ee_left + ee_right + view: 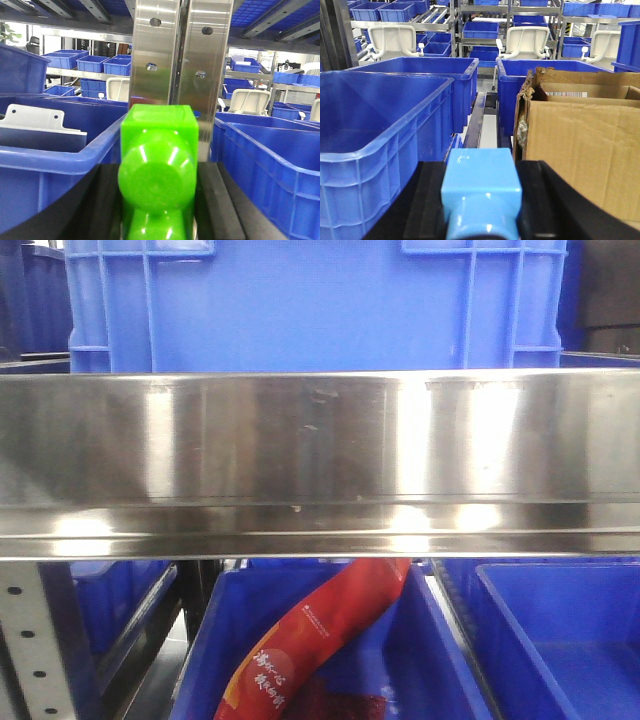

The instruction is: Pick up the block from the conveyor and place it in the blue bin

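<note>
The left hand (159, 212) was pinching a green block (159, 150) between its dark fingers (107, 200), and the block filled the gap between them. A blue bin (60, 155) stood just left of that hand, with a white plate (35, 117) showing inside it. A second blue bin (270, 150) stood just to the hand's right. A steel upright (180, 60) rose directly beyond the block.

The right hand (481, 215) was closed on a light blue block (481, 175). A blue tub (380, 105) lay to its left and a torn cardboard box (580, 145) to its right.

In the front view, a polished steel rail (320, 440) crossed the scene. Below it a red packet (320, 640) lay in a blue crate (440, 670).
</note>
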